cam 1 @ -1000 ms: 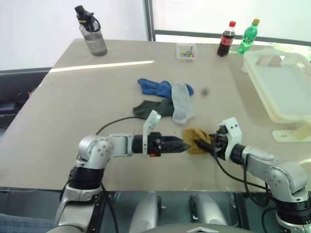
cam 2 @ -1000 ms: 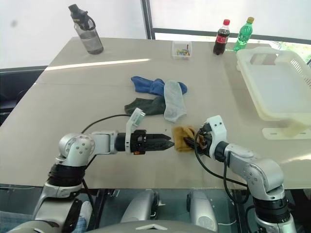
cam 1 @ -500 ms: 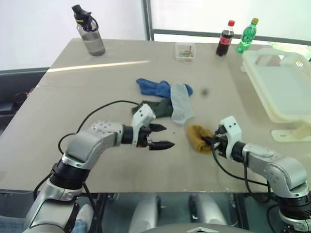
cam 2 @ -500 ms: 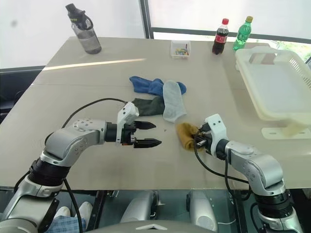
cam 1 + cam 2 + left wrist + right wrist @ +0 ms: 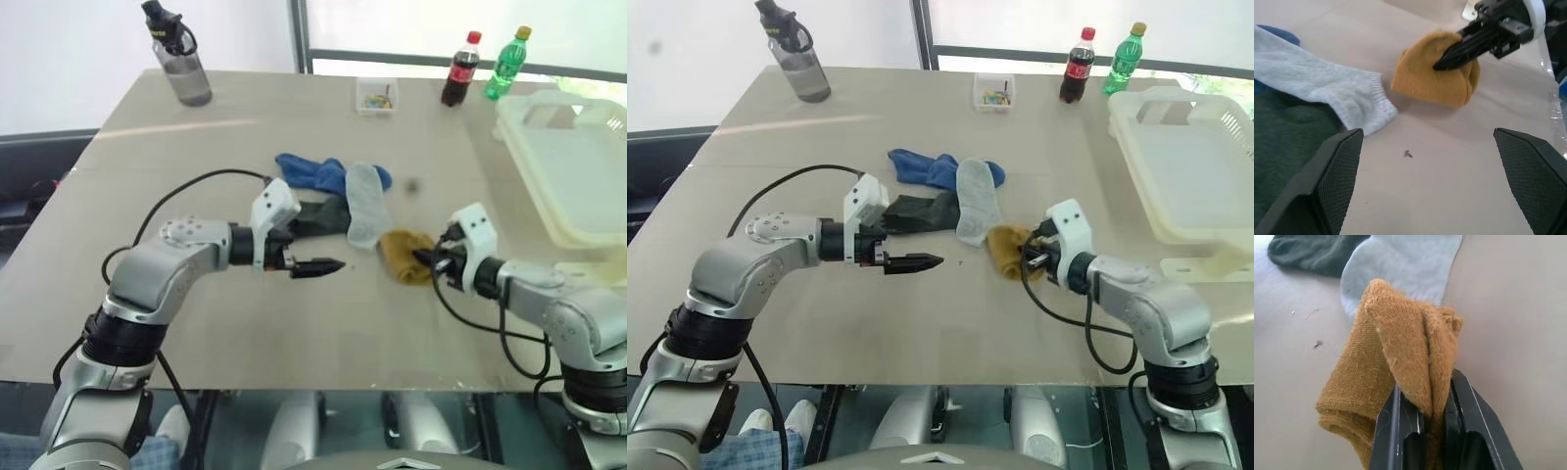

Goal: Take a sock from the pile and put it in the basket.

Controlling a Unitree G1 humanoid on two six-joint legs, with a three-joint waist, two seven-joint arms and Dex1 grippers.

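The right gripper (image 5: 1422, 423) has its two black fingers squeezed tight on the sock (image 5: 1400, 357), the mustard-yellow one. A fold of the sock is pinched between them, and the rest hangs in a soft bunch. In the head views the sock (image 5: 404, 253) sits just in front of the right gripper (image 5: 428, 258), low over the table (image 5: 216, 157). It is near the tip of the light grey sock (image 5: 362, 211) but I cannot tell if they touch.

The left gripper (image 5: 315, 266) is wide open and holds nothing. It points across the table toward the yellow sock, with bare table between them. In the left wrist view its two fingers (image 5: 1332, 181) stand far apart at the sides, and the right gripper (image 5: 1449, 56) shows ahead biting the sock (image 5: 1435, 71).

The pile (image 5: 328, 196) lies behind the two grippers. It has a blue sock (image 5: 309, 174), the light grey sock and a dark green sock (image 5: 318, 217), all bunched together and overlapping.

The basket (image 5: 578, 186) is big and white and sits at the right edge of the table, well apart from the sock. Nothing shows inside it.

At the far side of the table stand a grey water bottle (image 5: 178, 57), a small clear box (image 5: 376, 96), a dark cola bottle (image 5: 459, 70) and a green bottle (image 5: 508, 65)
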